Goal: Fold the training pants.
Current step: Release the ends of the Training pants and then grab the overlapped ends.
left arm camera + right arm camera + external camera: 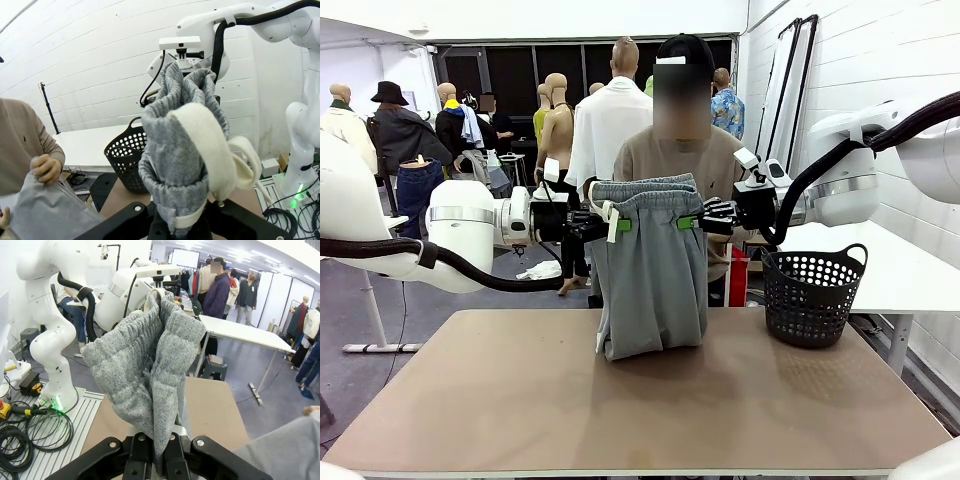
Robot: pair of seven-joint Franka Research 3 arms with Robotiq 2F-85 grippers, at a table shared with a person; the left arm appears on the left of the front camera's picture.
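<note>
The light grey training pants point(652, 270) hang folded in the air above the table, their lower end held by a person behind the table. My left gripper point(612, 224) is shut on the left end of the gathered waistband, where the white drawstring point(220, 150) loops out. My right gripper point(692, 221) is shut on the right end of the waistband. In the left wrist view the bunched waistband point(180, 145) rises straight from my fingers. The right wrist view shows the grey fabric point(155, 365) pinched between my fingers. A person's hands point(45, 167) hold the lower grey cloth point(40, 212).
A black perforated basket point(813, 295) stands on the table's right side, near the far edge. The person point(682, 150) stands behind the table, directly behind the pants. A white table point(910, 270) is farther right. Cables point(25, 435) lie on the floor.
</note>
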